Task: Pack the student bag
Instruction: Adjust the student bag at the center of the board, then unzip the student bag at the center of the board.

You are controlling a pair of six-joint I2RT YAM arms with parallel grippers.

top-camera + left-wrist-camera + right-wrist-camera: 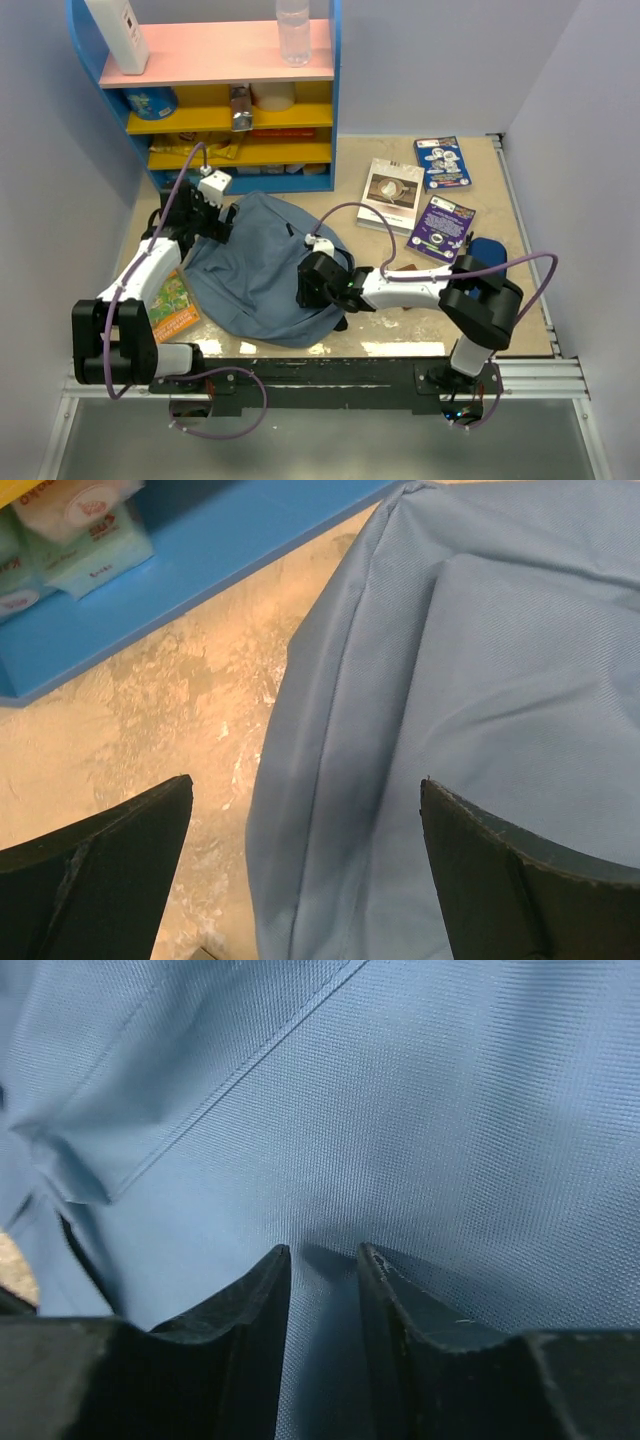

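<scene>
left claw (305, 790) hanging wide open over bag (250, 275) edge and desk (170, 710), right claw (323, 1250) sitting against bag fabric, jaws nearly together, cannot tell if pinching cloth

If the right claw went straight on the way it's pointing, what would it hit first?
The backpack. The right claw points straight into its blue fabric with nothing in between. The tips are so close that they may already be touching the cloth.

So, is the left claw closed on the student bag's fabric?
No, the left claw stands wide open over the edge of the student bag, pinching nothing.
</scene>
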